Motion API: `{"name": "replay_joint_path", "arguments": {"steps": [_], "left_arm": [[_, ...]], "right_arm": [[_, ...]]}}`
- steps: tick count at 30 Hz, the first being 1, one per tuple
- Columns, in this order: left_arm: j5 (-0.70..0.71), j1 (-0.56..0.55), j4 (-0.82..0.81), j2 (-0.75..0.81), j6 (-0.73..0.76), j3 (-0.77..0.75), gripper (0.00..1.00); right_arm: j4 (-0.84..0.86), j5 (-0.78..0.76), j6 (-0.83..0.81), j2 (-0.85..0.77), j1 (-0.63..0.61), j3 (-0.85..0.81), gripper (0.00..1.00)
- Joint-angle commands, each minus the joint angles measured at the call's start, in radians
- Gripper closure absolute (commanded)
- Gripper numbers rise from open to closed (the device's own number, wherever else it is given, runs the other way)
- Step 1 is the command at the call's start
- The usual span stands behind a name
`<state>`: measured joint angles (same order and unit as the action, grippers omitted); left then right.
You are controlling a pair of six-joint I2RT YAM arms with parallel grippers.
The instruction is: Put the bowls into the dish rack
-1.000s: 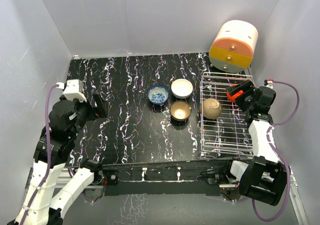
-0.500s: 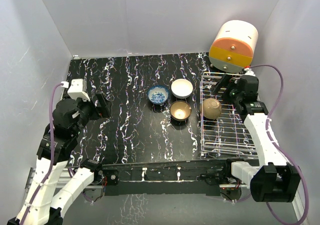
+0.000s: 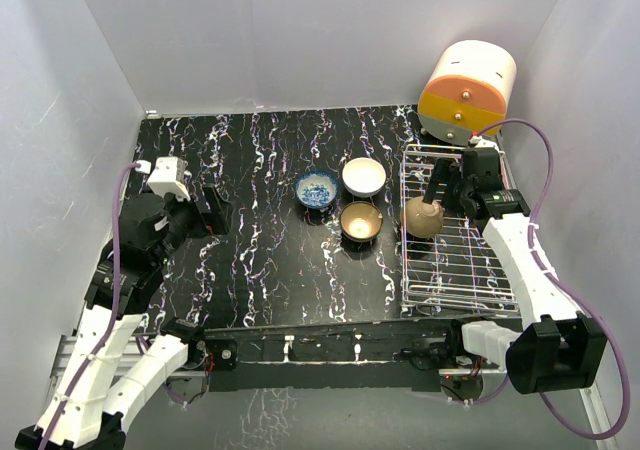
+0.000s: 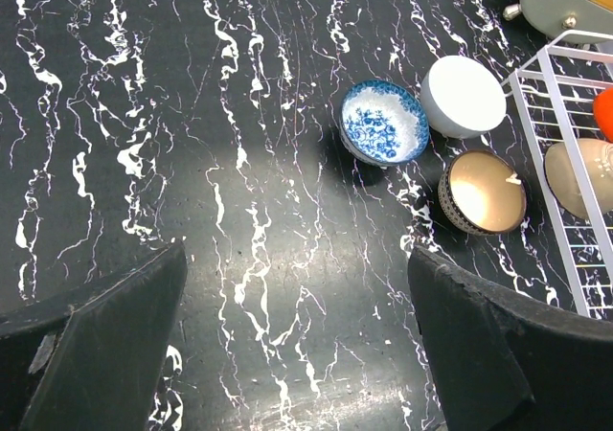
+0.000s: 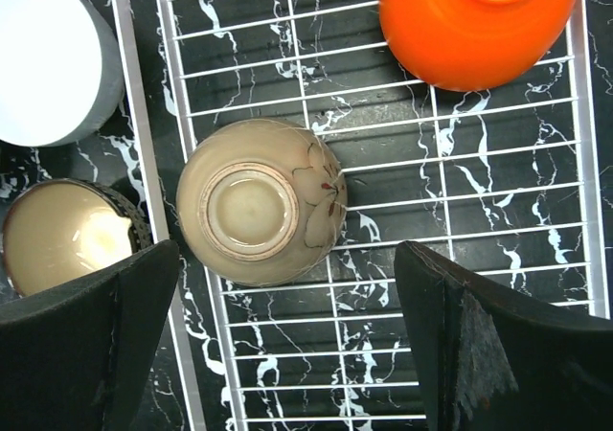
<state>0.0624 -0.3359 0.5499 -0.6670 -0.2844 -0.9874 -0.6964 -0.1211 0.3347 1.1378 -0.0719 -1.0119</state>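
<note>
Black white-veined marble covers the table (image 3: 260,260), walled in plain white, with the silver wire dish rack (image 3: 455,280) on its right side. Two bowls are already in the rack: a tan round bowl (image 5: 261,201) turned upside down by the rack's left wall, and a red round bowl (image 5: 474,24) further back. The blue-and-white patterned bowl (image 3: 316,188), the white bowl (image 3: 363,176) and the gold-lined dark brown bowl (image 3: 360,221) sit packed close together on the table, just left of the rack. Our right fingers (image 5: 287,268) hang spread wide above the tan bowl, holding nothing; our left fingers (image 4: 297,268) are also spread and empty, well short of the cluster. We judge the risk lies in that crowding: closing on one rim could shove its neighbours, and a low carry could clip the rack's raised wire.
</note>
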Motion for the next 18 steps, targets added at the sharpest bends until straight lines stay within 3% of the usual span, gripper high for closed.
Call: {"name": "replay_joint_path", "arguments": {"steps": [1, 14, 18], "left_arm": [[-0.020, -0.002, -0.032, 0.008, 0.004, 0.012, 0.03], [-0.038, -0.003, -0.042, -0.006, 0.000, 0.033, 0.03], [-0.039, -0.003, -0.045, -0.009, 0.001, 0.036, 0.03]], "right_arm": [[0.002, -0.020, -0.065, 0.021, -0.006, -0.031, 0.01], [0.045, 0.024, -0.084, 0.086, -0.029, 0.007, 0.02], [0.050, 0.021, -0.081, 0.106, -0.039, 0.002, 0.09]]}}
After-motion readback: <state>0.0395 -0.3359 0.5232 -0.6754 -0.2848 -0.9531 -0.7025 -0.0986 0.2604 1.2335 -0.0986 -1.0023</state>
